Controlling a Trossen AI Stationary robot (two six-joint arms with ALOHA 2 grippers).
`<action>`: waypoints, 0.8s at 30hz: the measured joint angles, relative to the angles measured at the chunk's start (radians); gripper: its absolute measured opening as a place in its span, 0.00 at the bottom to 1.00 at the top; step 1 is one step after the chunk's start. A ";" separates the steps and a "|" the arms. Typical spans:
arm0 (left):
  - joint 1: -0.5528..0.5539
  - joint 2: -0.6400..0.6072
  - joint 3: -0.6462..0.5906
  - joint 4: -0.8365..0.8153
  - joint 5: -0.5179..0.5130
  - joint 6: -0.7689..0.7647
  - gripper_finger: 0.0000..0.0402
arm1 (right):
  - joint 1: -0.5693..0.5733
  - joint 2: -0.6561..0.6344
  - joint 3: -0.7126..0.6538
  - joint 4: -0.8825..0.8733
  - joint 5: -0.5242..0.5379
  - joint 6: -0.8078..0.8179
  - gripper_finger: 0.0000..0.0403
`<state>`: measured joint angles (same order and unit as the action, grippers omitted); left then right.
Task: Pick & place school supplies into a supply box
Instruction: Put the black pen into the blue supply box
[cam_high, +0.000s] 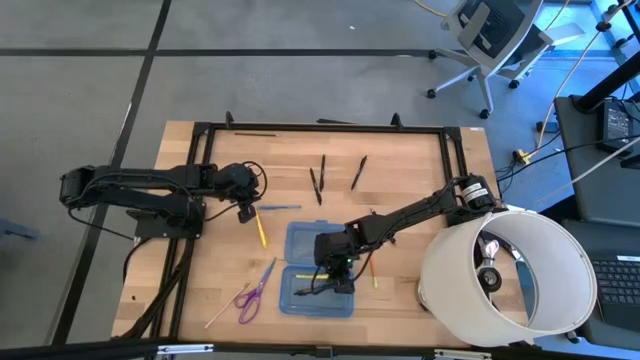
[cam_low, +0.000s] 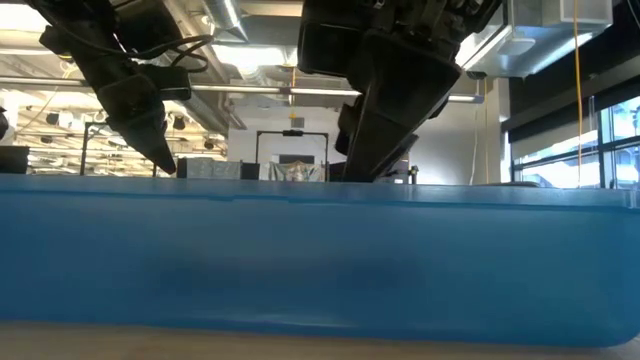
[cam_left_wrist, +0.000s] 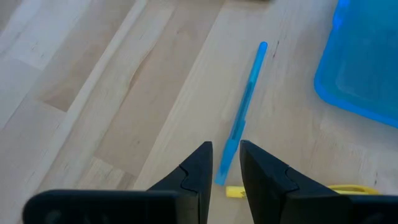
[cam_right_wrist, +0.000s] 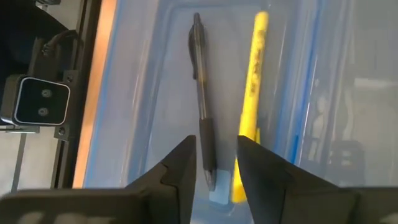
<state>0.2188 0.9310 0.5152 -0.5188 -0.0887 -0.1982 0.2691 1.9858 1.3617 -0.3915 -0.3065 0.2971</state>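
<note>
Wooden table (cam_high: 400, 160): right gripper (cam_right_wrist: 214, 163) open over supply box (cam_high: 318, 270), left gripper (cam_left_wrist: 225, 163) empty, narrowly parted

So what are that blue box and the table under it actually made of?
The supply box looks like translucent blue plastic with a smooth, slightly glossy finish: the right wrist view shows a black pen and a yellow highlighter lying inside against see-through walls. The table looks like pale wood, probably sealed, with visible grain and plank seams.

Translucent glossy plastic supply box (cam_high: 318, 268), matt pale wood table (cam_high: 400, 190)
</note>
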 joint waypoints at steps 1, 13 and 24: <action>0.000 0.000 0.000 0.000 0.000 0.000 0.19 | -0.003 -0.004 0.000 -0.014 0.000 0.021 0.30; 0.000 0.000 0.000 -0.001 0.000 0.002 0.19 | -0.110 -0.108 0.001 -0.201 0.147 0.290 0.30; 0.000 0.000 0.000 -0.001 0.000 0.002 0.19 | -0.208 -0.118 -0.001 -0.705 0.288 0.419 0.30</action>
<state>0.2192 0.9310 0.5152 -0.5198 -0.0887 -0.1963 0.0615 1.8682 1.3609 -1.0966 -0.0181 0.7161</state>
